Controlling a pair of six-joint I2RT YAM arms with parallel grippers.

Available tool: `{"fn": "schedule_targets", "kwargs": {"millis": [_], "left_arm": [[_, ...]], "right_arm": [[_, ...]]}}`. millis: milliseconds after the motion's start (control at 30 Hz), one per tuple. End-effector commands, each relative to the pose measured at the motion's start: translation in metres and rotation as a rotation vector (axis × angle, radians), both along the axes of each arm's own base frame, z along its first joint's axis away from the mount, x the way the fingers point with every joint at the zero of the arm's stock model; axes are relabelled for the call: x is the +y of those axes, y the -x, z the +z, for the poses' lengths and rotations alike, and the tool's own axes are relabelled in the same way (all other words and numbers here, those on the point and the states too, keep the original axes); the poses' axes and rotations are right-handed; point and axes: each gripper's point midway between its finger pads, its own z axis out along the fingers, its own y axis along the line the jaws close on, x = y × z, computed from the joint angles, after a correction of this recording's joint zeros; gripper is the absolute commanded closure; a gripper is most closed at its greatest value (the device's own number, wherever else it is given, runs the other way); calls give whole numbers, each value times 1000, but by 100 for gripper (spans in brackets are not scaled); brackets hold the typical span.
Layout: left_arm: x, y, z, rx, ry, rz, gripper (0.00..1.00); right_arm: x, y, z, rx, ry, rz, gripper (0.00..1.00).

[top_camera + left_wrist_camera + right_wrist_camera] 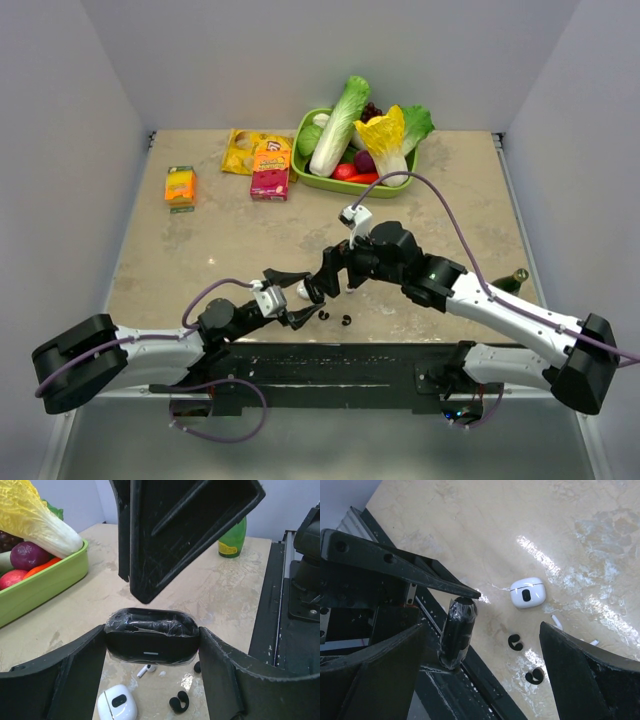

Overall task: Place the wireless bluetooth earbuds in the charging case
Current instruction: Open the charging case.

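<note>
One white earbud (145,670) lies beneath left fingers (60,680).

Both arms reach inward, wrists converging. I read the left gripper (297,298) clamped on a black case (150,642); the right gripper (482,625) stands fully spread just beside it.

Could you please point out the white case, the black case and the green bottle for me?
white case (526,591): right wrist view, centre of its face.
black case (150,642): left wrist view, front face.
green bottle (233,542): left wrist view, lower body.
</note>
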Motion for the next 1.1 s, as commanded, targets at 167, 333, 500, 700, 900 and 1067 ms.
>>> {"fn": "schedule_targets", "kwargs": {"millis": [167,333,500,700,900,1067], "left_arm": [[0,-2,36,-105,84,23,100],[0,-1,40,-124,83,26,100],[0,0,40,-131,79,27,100],[2,2,39,-132,79,34,100],[7,3,41,-136,92,47,100],[9,3,39,-133,88,51,100]], "right_arm": [[17,5,2,39,-23,55,3],[16,3,-6,50,-2,43,4],[13,1,-14,60,24,19,5],[0,-8,-11,35,34,-64,6],[-5,-9,-8,23,30,-90,7],[-6,-10,-5,18,22,-102,7]]}}
